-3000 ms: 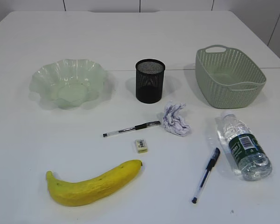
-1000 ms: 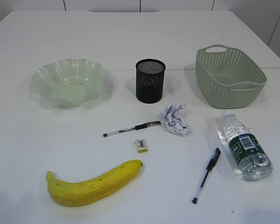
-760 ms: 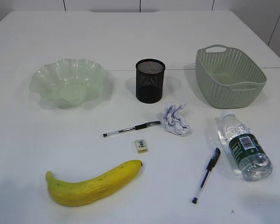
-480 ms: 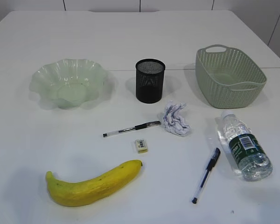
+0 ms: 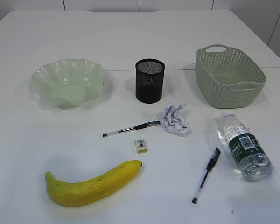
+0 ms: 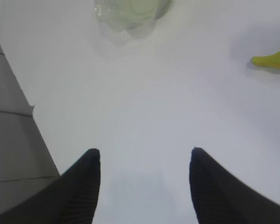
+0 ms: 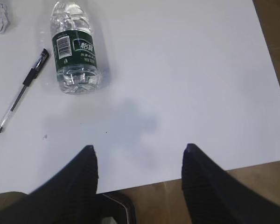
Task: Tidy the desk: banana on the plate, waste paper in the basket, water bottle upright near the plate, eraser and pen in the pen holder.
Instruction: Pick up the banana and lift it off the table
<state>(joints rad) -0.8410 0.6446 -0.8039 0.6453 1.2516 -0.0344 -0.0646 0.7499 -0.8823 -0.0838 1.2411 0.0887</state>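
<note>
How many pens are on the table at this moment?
2. One pen lies near the middle, between the pen holder and the eraser. The other pen lies at the right, just left of the lying water bottle. None seems hidden.

A white table (image 5: 130, 37) is being shown in all three views, and its top is being crossed by a seam running from side to side. White wall panels (image 5: 102, 4) are being glimpsed behind it. Brown floor (image 7: 275, 56) is being exposed past one edge, grey wall panels (image 6: 9, 121) past another.
</note>
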